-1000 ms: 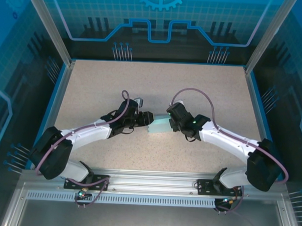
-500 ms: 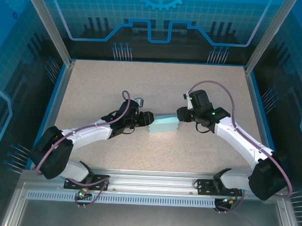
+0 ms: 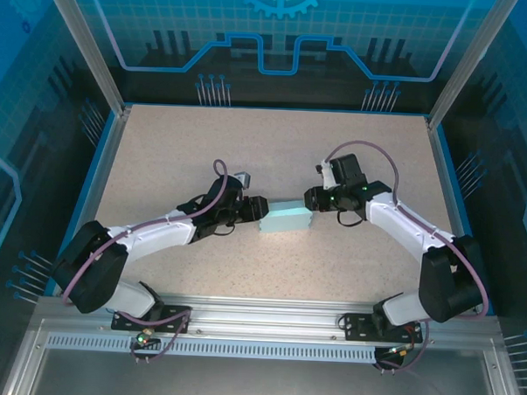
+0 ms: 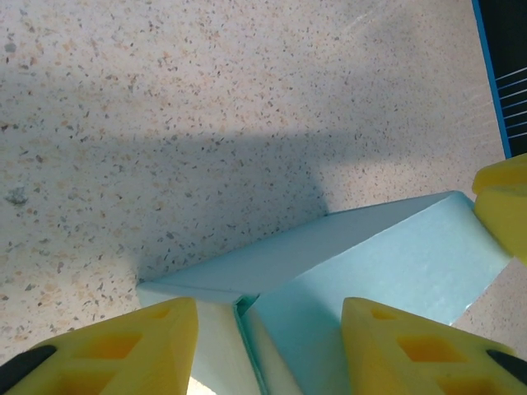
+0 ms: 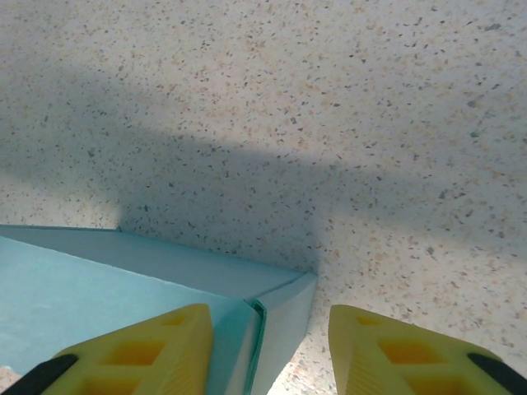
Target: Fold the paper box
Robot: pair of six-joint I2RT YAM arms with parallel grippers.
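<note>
From above, the paper box point(image 3: 284, 218) lies mid-frame on the table point(image 3: 178, 150). The left gripper point(image 3: 258, 208) is at its left end and the right gripper point(image 3: 311, 200) at its upper right corner.

In the left wrist view, the yellow fingers point(image 4: 123, 346) straddle the box's near corner at lower centre. Whether they clamp it cannot be told.

In the right wrist view, the jaws stand apart around the box's corner at lower centre, with bare table to the corner's right.

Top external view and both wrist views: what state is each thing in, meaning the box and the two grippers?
paper box: folded into a flat rectangular box, lying on the table between the two grippers.
left gripper: jaws partly apart, astride the box's left end; cannot tell whether they clamp it.
right gripper: jaws open astride the box's right end, with a sliver of table showing between one finger and the box.
</note>
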